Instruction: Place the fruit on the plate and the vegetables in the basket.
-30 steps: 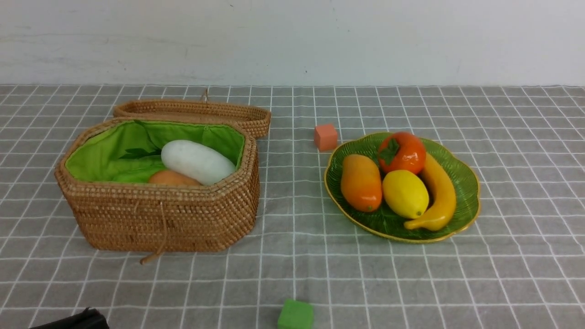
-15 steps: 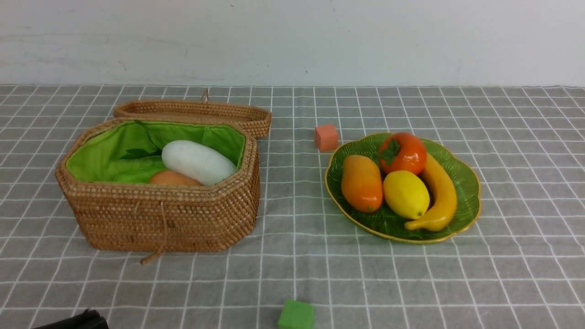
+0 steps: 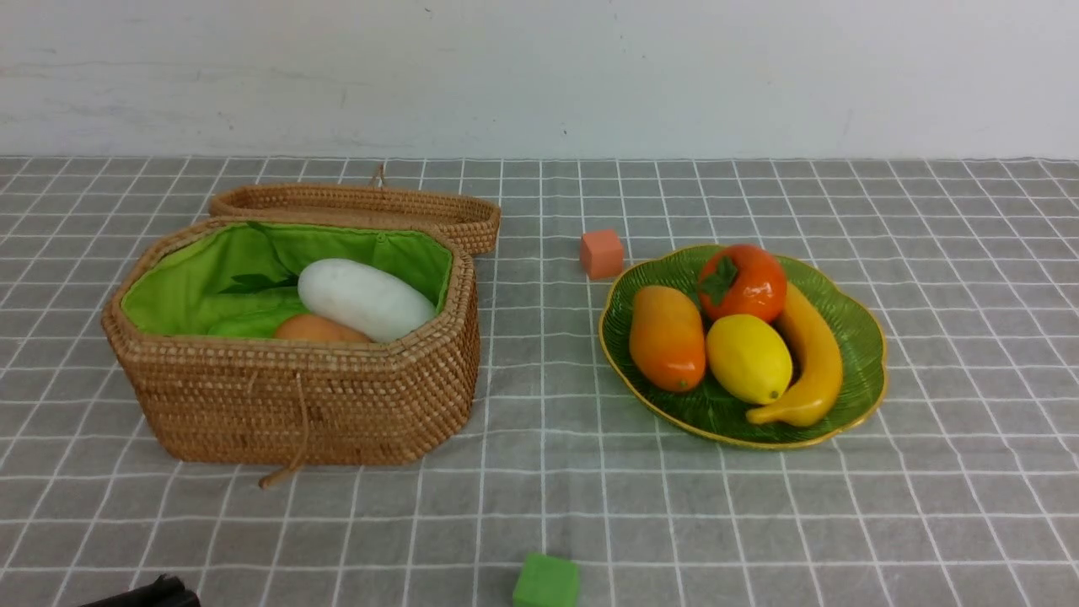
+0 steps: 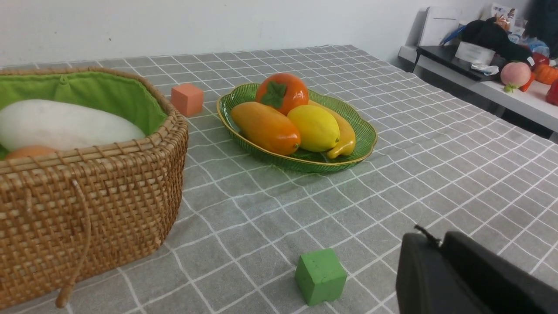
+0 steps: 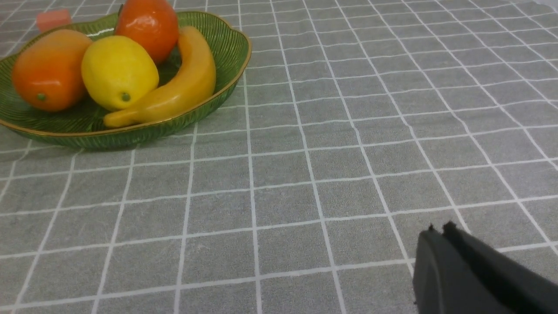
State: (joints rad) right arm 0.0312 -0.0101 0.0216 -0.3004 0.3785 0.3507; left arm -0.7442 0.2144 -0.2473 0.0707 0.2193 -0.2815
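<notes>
Our left pincer [image 3: 139, 594] has slipped lower at the bench's near edge, closed and empty like our right pincer [image 5: 438, 237], since the glossy toy fruit [image 3: 746, 333] fills the green glass plate [image 3: 860, 337] and the toy vegetables [image 3: 364, 297] lie in the woven wicker basket [image 3: 295, 405].

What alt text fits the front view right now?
A green plate on the right holds four fruits; an open wicker basket on the left holds a white radish. Orange cube and green cube sit loose.
</notes>
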